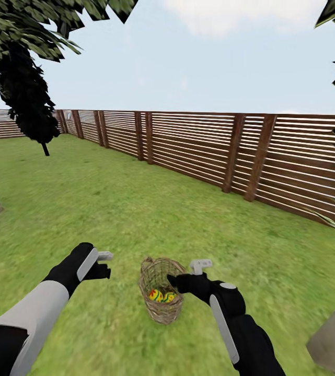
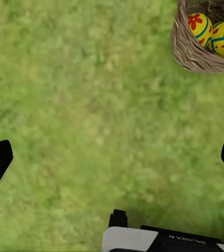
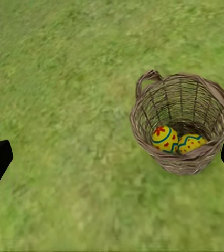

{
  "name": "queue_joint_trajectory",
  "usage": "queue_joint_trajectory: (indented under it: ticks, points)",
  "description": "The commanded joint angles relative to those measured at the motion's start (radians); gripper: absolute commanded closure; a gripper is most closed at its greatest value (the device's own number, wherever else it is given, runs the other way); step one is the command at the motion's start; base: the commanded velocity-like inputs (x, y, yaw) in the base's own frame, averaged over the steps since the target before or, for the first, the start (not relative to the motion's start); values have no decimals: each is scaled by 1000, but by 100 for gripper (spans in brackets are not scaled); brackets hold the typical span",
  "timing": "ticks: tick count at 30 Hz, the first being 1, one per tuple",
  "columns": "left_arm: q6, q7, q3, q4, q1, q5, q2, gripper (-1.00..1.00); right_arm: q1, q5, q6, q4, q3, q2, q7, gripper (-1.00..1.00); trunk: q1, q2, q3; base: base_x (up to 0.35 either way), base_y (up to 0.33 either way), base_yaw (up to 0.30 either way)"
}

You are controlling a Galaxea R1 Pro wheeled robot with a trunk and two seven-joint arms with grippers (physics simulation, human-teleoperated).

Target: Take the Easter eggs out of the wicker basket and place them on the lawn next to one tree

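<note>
Right claw [image 1: 201, 266] open just beside wicker basket [image 1: 159, 297], eggs [image 1: 162, 296] inside, left claw [image 1: 104, 261] open, apart.

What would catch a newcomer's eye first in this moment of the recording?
The wicker basket on the lawn, standing between the left gripper and right gripper, with bright yellow painted eggs inside it. Behind it, a long brown slatted fence crosses the view, and a dark tree leans in at the far left.
</note>
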Motion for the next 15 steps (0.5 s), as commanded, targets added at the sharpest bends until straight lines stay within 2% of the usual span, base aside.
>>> queue_joint_trajectory:
  ticks: [1,15]
  points:
    - [2,7,-7,-1,-1,10,2,-100,-1,-8,6,-1,-1,0,-3,-100,1,-1,-2,224,199,-1]
    - [2,5,-8,-1,-1,11,1,-100,-1,-9,6,0,-5,0,-3,-100,1,-1,-1,223,180,-8]
